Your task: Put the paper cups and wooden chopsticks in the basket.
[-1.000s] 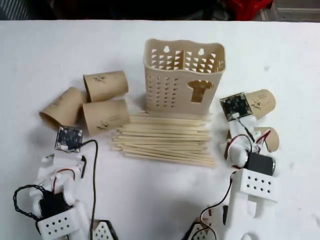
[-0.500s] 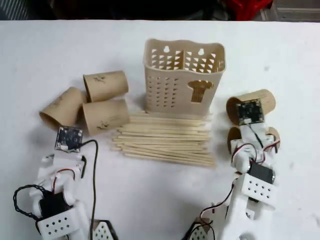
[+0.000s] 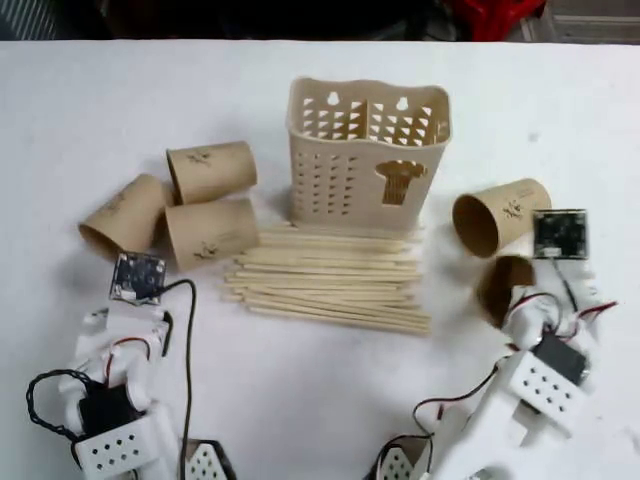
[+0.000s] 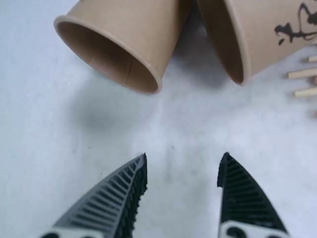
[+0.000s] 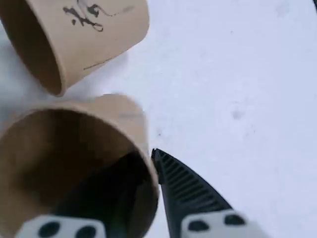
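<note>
A beige slotted basket (image 3: 330, 180) stands upright at the back centre, with a pile of wooden chopsticks (image 3: 330, 275) lying in front of it. To their left, three paper cups (image 3: 212, 232) lie on their sides. In the left wrist view, my left gripper (image 4: 184, 163) is open over bare table, just short of two of those cups (image 4: 119, 39). My right gripper (image 5: 146, 158) is shut on the wall of a paper cup (image 5: 74, 148) (image 3: 503, 287), one finger inside and one outside. Another cup (image 3: 500, 213) (image 5: 84, 34) lies just beyond it.
The white table (image 3: 300, 400) has free room in front of the chopsticks and between the two arms. The left arm (image 3: 120, 350) sits at the near left and the right arm (image 3: 540, 385) at the near right. Dark clutter lies beyond the far edge.
The right arm has swung to the right, taking the gripped cup with it and uncovering the lying cup beyond. The left arm has kept still.
</note>
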You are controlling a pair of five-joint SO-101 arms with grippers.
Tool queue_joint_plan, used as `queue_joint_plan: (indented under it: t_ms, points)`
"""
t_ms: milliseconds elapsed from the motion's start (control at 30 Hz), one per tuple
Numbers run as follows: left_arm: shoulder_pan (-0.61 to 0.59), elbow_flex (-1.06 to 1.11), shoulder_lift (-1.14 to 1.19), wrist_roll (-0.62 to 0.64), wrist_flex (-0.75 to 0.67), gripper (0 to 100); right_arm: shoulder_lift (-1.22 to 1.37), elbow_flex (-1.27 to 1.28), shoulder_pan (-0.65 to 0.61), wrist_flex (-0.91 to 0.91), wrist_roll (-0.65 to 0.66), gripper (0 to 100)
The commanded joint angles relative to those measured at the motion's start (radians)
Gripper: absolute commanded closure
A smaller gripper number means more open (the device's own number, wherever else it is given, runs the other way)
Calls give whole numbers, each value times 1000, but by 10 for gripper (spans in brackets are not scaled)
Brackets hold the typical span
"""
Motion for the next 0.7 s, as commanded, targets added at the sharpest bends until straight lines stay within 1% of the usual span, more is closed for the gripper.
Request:
queue_joint_plan:
  t_ms: [0,100,200,300,400,500,567,667]
  points:
    - [12,-2,-5,12,-25,762,-16,-261,53,203,-6,982]
    - [12,-2,-5,12,-25,762,-13,-425,-16,321,-97,982]
    - [12,-2,-5,12,-25,762,-5,-608,-139,438,-190,982]
    - [12,-2,-5,12,-25,762,-5,-775,-265,512,-322,982]
    - [12,-2,-5,12,-25,762,-5,-899,-364,496,-448,982]
    - [12,-2,-5,12,-25,762,-4,-968,-467,426,-555,982]
    - [12,-2,-5,12,-25,762,-4,-982,-539,354,-606,982]
    - [12,-2,-5,12,-25,762,45,-987,-639,272,-641,982]
